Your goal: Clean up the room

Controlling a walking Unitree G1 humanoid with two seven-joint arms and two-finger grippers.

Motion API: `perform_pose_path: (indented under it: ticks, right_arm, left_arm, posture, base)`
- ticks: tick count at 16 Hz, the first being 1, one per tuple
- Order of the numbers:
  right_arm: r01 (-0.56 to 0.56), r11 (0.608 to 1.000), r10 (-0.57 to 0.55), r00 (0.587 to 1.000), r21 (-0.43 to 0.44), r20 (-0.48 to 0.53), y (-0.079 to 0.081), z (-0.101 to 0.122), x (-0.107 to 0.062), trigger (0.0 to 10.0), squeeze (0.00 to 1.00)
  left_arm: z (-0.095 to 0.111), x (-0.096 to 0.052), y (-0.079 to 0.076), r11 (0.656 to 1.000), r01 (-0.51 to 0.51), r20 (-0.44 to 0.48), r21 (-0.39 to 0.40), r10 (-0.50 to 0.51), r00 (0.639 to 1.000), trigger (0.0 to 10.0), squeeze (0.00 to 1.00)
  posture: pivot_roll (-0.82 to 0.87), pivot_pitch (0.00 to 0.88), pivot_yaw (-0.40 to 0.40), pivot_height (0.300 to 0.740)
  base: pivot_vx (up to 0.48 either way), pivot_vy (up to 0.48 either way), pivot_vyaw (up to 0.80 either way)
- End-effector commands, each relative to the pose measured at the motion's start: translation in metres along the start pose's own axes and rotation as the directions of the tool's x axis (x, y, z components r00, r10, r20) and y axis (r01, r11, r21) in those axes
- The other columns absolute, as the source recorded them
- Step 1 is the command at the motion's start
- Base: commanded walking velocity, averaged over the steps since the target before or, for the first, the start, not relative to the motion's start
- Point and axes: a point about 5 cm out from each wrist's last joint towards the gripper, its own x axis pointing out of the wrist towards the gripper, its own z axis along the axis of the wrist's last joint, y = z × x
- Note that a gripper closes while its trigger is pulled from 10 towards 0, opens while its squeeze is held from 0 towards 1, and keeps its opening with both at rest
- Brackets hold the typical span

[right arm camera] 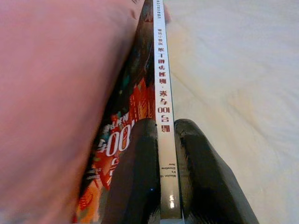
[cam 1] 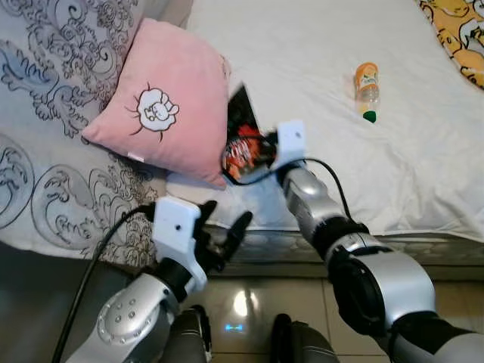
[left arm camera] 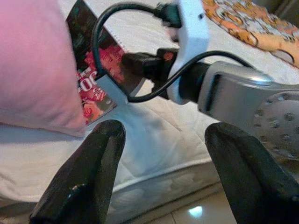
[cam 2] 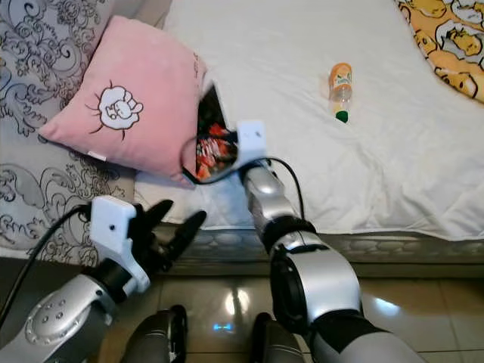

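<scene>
The book (right arm camera: 164,121) is clamped edge-on by its spine in the right claw (right arm camera: 163,186), propped against the pink pillow (cam 1: 166,106) on the bed (cam 1: 318,91), its long axis running away from the claw. The left claw (cam 1: 223,227), fingers apart, is held below the pillow.

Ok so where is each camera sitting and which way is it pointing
Left eye, right eye: on the head, looking down at the bed, pink pillow and both arms.
Left wrist: past its open left gripper toward the right gripper.
Right wrist: along fingers shut on a book.
All share the book beside the pillow.
</scene>
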Motion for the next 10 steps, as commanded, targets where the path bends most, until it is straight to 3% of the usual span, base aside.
perform_pose_path:
  ticks: [1, 4, 6, 10]
  right_arm:
    - [-0.017, 1.000, 0.017, 0.998, 0.001, 0.055, 0.006, 0.020, 0.006, 0.0, 0.00]
    - [-0.035, 0.999, 0.038, 0.995, -0.026, 0.096, 0.014, 0.042, 0.012, 0.0, 0.00]
    - [-0.091, 0.995, 0.095, 0.978, -0.033, 0.187, 0.030, 0.076, 0.017, 0.0, 0.00]
    - [-0.124, 0.991, 0.129, 0.984, -0.045, 0.122, 0.042, 0.063, 0.018, 0.0, 0.00]
  left_arm:
    - [-0.004, 0.001, -0.003, 1.000, -0.009, -0.002, -0.009, 0.009, 1.000, 10.0, 0.00]
    - [-0.005, 0.001, -0.005, 1.000, -0.014, 0.006, -0.010, 0.014, 1.000, 10.0, 0.00]
    - [-0.005, 0.000, 0.000, 0.999, -0.047, 0.023, 0.002, 0.047, 0.999, 10.0, 0.00]
    - [-0.006, -0.003, 0.000, 0.998, -0.066, 0.029, 0.012, 0.066, 0.997, 10.0, 0.00]
  posture:
    - [0.39, 0.188, -0.074, 0.740]
    - [0.40, 0.185, -0.093, 0.740]
    - [0.42, 0.171, -0.118, 0.740]
    - [0.44, 0.167, -0.131, 0.740]
  base:
    - [0.000, 0.000, 0.00]
    - [0.000, 0.000, 0.00]
    - [0.000, 0.000, 0.00]
    - [0.000, 0.000, 0.00]
